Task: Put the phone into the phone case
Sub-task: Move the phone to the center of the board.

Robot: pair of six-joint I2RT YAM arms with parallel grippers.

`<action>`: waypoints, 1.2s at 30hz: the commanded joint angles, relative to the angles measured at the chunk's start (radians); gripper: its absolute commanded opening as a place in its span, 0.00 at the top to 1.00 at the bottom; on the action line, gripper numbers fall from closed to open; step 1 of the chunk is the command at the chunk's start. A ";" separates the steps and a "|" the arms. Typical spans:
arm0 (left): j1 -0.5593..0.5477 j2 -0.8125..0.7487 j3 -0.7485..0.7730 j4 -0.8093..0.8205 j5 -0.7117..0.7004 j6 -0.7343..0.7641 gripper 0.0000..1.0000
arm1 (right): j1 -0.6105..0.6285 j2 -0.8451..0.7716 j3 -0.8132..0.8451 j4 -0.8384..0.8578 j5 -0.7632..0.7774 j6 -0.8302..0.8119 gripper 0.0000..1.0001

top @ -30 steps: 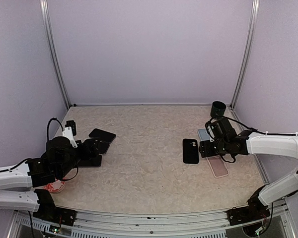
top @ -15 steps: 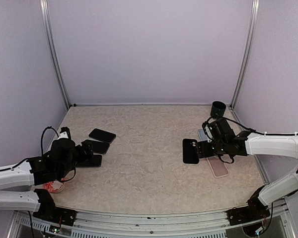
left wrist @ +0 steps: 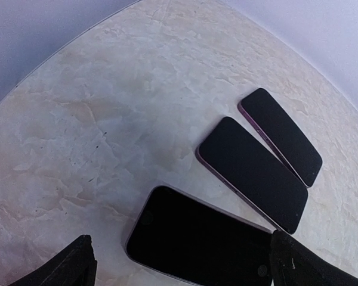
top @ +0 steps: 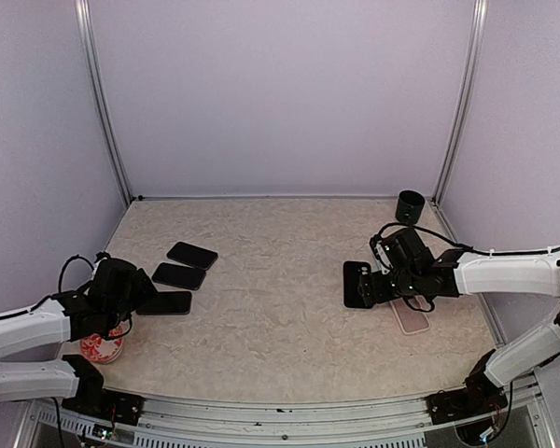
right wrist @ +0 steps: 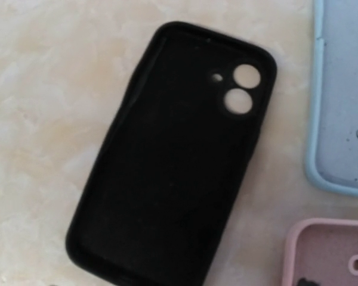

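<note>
While the left pincer [left wrist: 180,250] gapes released, the nearest phone [left wrist: 200,238] lies below and ahead of its jaws

Lilac walls [top: 280,93], marbled beige tabletop [top: 271,308]

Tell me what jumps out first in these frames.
Three dark phones lie flat in a staggered row at the table's left, just ahead of the left arm's open fingers. At the right, an empty black case lies flat, with a blue case and a pink case close beside it.
</note>
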 commanded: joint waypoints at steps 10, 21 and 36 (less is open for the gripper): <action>0.086 0.209 0.064 0.095 0.091 0.042 0.01 | 0.053 -0.005 0.048 -0.027 0.038 0.012 0.11; 0.094 0.301 0.062 0.172 0.191 0.073 0.01 | 0.076 -0.038 0.082 -0.067 0.069 0.022 0.08; 0.095 0.284 0.011 0.253 0.299 0.102 0.01 | 0.108 -0.079 0.074 -0.062 0.071 0.048 0.04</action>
